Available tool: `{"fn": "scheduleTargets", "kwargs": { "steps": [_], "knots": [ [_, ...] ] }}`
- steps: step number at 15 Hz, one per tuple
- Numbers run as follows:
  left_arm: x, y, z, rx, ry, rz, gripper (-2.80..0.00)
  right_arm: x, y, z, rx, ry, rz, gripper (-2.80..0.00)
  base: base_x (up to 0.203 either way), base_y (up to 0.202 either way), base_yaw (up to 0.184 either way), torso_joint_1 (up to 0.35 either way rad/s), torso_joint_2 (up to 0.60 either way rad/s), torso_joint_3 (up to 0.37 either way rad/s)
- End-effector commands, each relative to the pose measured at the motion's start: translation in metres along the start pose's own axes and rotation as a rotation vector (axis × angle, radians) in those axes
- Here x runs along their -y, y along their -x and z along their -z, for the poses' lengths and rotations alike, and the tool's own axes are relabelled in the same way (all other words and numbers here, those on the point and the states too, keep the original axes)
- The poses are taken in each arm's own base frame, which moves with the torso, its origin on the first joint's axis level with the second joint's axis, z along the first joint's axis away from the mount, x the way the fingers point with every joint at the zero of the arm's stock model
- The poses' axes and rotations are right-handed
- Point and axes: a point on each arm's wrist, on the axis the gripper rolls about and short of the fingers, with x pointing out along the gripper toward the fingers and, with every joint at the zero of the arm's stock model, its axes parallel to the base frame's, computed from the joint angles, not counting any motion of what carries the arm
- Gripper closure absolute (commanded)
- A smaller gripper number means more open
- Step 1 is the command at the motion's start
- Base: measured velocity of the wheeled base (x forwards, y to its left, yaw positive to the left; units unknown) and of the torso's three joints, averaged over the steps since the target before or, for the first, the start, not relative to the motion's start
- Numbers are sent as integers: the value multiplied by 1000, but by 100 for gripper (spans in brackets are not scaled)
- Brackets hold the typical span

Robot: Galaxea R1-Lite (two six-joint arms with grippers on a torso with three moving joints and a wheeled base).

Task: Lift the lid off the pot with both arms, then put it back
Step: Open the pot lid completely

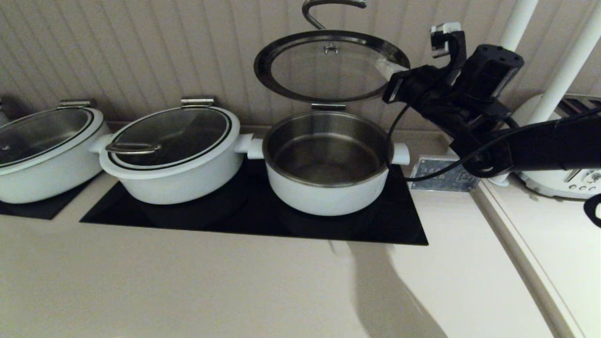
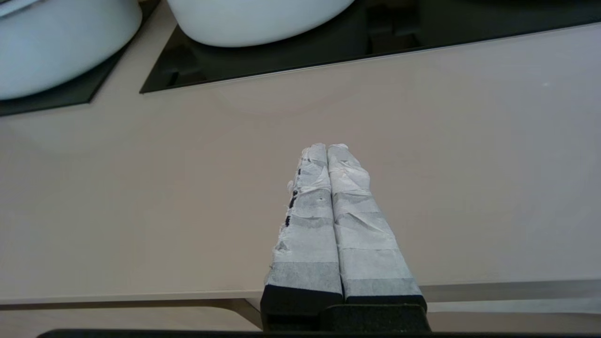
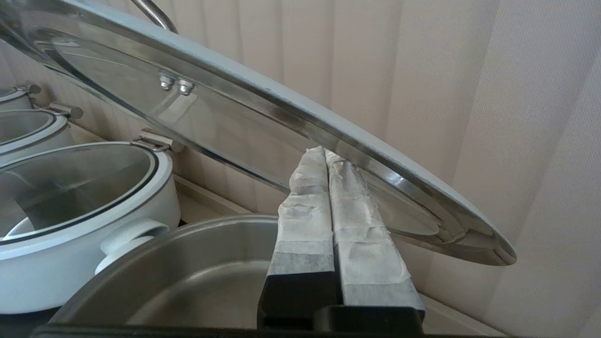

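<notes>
The white pot (image 1: pixel 328 159) stands open on the right of the black cooktop, with its steel inside bare. Its hinged glass lid (image 1: pixel 328 65) is tilted up against the back wall, handle at the top. My right gripper (image 1: pixel 389 70) is shut and empty, and its taped fingertips touch the underside of the lid's right rim. The right wrist view shows the gripper (image 3: pixel 325 151) under the lid (image 3: pixel 235 108), above the pot (image 3: pixel 188 263). My left gripper (image 2: pixel 327 146) is shut and empty, low over the bare beige counter in front of the cooktop. It is out of the head view.
Two more white pots with shut glass lids stand at the middle (image 1: pixel 173 150) and far left (image 1: pixel 42 150). A control panel (image 1: pixel 441 173) lies right of the cooktop (image 1: pixel 253 220). A toaster (image 1: pixel 563 178) and white poles (image 1: pixel 563 70) stand at the right.
</notes>
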Motion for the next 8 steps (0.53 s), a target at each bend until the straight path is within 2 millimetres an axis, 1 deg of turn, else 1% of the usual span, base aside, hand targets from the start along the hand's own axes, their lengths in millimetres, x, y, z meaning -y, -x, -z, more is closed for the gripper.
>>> {"fn": "scheduleTargets", "kwargs": {
  "steps": [1,5,8],
  "knots": [
    [0,0,0,1,10,-1,0,0,0,-1,6,1,-3,0,0,0,0,0,0,0],
    [0,0,1,-3,141,-6,0,-1,1,-2,7,1,-1,0,0,0,0,0,0,0],
    [0,0,0,-2,146,-8,0,-1,3,-3,4,1,-1,0,0,0,0,0,0,0]
  ]
}}
